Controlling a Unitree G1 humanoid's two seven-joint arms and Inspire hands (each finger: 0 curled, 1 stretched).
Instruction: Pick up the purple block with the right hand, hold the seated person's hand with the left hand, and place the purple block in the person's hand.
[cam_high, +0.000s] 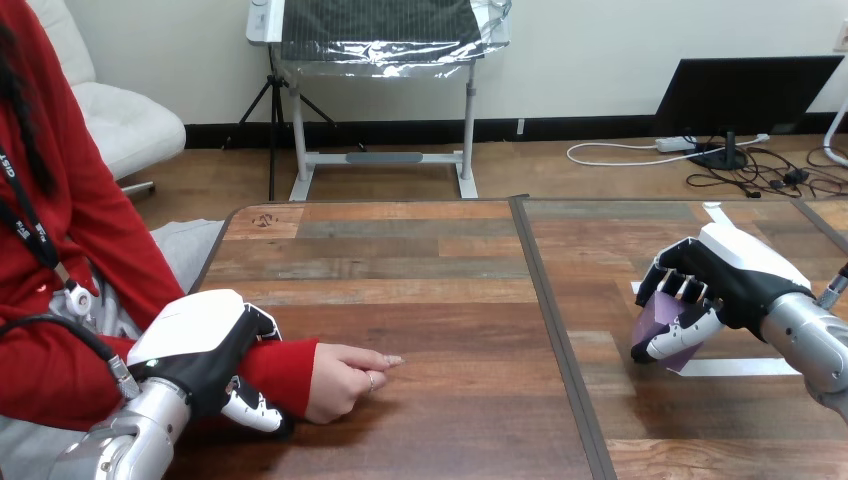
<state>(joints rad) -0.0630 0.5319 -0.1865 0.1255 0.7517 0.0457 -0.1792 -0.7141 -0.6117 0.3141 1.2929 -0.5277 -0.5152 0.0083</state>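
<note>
While the left robot hand (205, 340) curls fingers and thumb round the person's wrist (285, 370), probably to steady the person's hand (340, 385) on the surface (420, 300) for the handover, the right robot hand (720, 280) is closed round the purple block (668, 335). That block hangs low over the surface's right side, well apart from the person's hand, which lies loosely folded, not yet opened to receive it.

Wooden table (430, 300), person's hand (345, 385) resting at left, white tape strip (740, 367) at right
</note>
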